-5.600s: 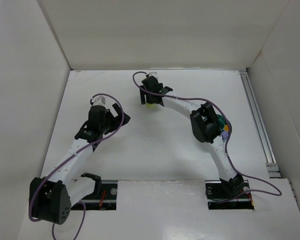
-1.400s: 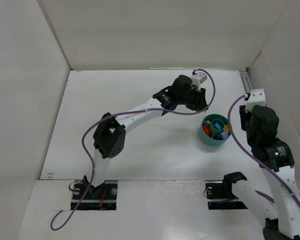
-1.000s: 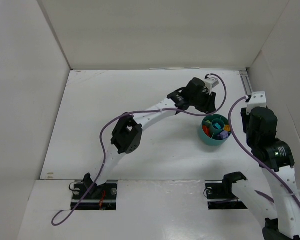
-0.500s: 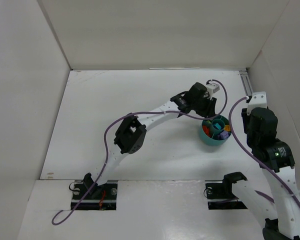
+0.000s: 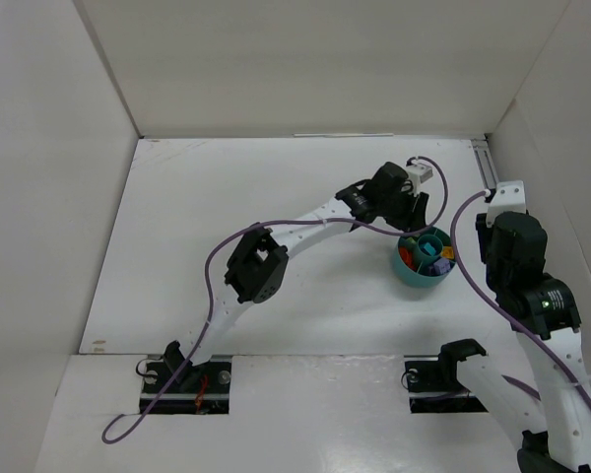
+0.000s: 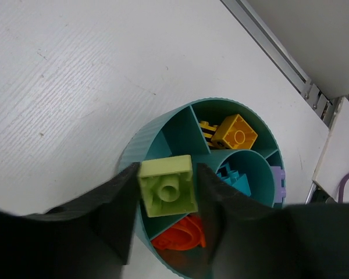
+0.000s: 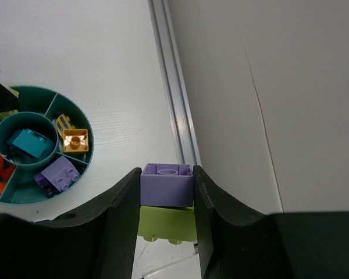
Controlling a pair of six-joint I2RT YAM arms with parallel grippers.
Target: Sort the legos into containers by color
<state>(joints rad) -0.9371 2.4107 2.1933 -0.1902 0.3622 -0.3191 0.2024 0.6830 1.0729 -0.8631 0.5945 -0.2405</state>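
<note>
The teal bowl stands right of centre, split into compartments around a central cup. My left gripper hangs over its far-left rim, shut on a pale green lego held underside up. Below it lie an orange-red piece, a yellow brick, a teal piece in the cup and a purple brick. My right gripper is raised by the right wall, shut on a purple lego stuck on top of a pale green one. It is well apart from the bowl.
A metal rail runs along the right edge of the table, beside the bowl and under my right gripper. White walls close in the back and both sides. The left arm's purple cable loops over the middle of the table.
Over the last second the left gripper swung a little right and came over the bowl's rim with the green lego. The right arm has not moved.
</note>
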